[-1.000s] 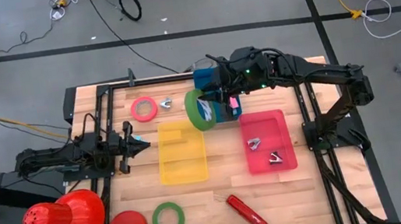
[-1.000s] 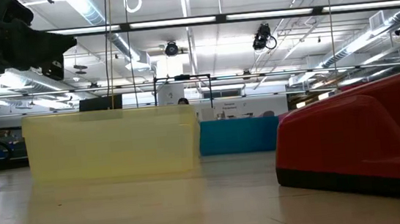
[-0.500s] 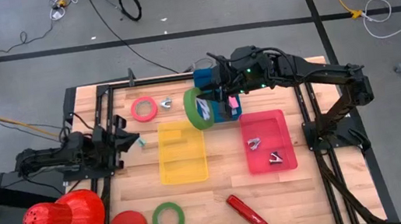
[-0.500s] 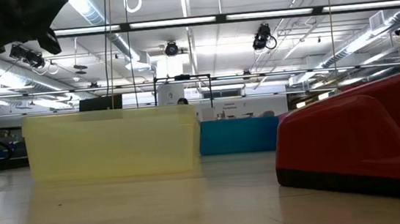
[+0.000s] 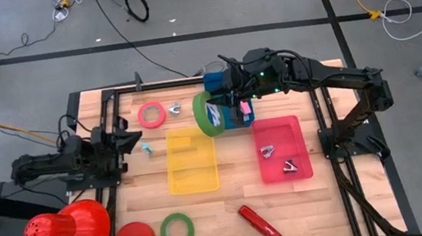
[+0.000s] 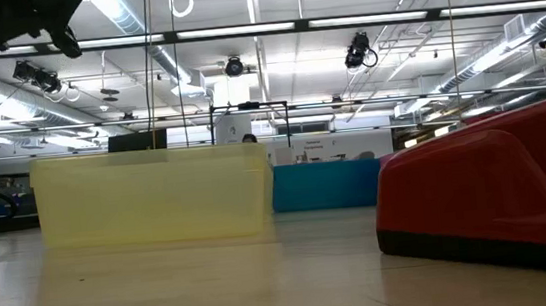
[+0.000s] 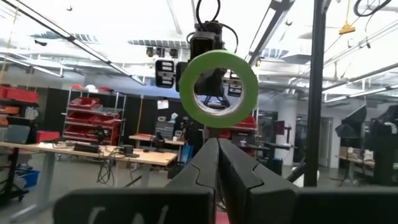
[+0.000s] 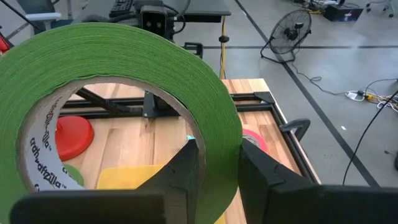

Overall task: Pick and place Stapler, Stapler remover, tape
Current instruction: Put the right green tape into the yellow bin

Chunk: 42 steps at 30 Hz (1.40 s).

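My right gripper [image 5: 222, 110] is shut on a large green tape roll [image 5: 209, 114], held above the table beside a blue bin [image 5: 231, 113]; the roll also shows in the left wrist view [image 7: 219, 89]. My left gripper [image 5: 128, 138] is shut and empty [image 7: 217, 163] at the table's left. A small staple remover [image 5: 147, 148] lies on the wood just right of it. A red stapler [image 5: 260, 224] and a smaller green tape roll [image 5: 177, 229] lie near the front edge. A red tape roll [image 5: 152, 114] and another remover [image 5: 174, 108] lie at the back. My right gripper holds the green roll by its wall [image 8: 219, 163], one finger [image 8: 186, 171] inside the hole and one [image 8: 264, 177] outside. The fingers come about level from the table's right. The roll stands on edge, lifted clear of the table.
A yellow bin [image 5: 191, 160] stands mid-table and a red bin [image 5: 282, 149] with two staple removers stands to its right. A red desk lamp [image 5: 70, 233] stands at the front left corner. Black frame rails [image 5: 338, 141] border the table.
My left gripper has drawn back toward the table's left edge and tipped upward. The small staple remover now shows on the wood where its tip was. The right gripper and the green roll have kept still.
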Available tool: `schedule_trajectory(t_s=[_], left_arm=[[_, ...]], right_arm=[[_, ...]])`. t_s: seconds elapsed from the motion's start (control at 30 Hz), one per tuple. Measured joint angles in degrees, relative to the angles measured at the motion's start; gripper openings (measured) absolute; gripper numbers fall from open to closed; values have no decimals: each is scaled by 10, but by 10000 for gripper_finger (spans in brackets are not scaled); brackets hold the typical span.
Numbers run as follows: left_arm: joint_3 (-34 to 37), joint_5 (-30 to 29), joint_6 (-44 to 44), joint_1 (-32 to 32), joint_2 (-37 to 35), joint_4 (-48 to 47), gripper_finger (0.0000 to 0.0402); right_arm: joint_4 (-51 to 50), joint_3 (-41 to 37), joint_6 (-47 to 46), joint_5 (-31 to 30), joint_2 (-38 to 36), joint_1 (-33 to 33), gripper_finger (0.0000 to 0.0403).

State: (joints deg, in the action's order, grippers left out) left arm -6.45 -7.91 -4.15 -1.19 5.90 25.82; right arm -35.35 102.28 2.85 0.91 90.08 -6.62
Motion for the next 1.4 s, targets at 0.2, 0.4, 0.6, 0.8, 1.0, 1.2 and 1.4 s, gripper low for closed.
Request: schedule_trajectory(t_s=[0.2,0.4,0.6,0.8,1.0,1.2,1.4], left_arm=[[-45,0,6,0,70,9,16],[-88,0,8,0,137,23,16],[-122,0,3,0,207,37,31],[-151,-26,-55,12,266,37,106],[-179,-30,-121,31,315,43,208],[-215,-6,-132,40,364,43,297],[-266,40,-132,40,417,43,334]], right_arm=[[5,0,12,0,0,0,82],[13,0,13,0,0,-1,82],[18,0,13,0,0,-1,82],[26,0,13,0,0,-1,82],[28,0,13,0,0,-1,82],[28,0,13,0,0,-1,82],[30,0,13,0,0,-8,82]])
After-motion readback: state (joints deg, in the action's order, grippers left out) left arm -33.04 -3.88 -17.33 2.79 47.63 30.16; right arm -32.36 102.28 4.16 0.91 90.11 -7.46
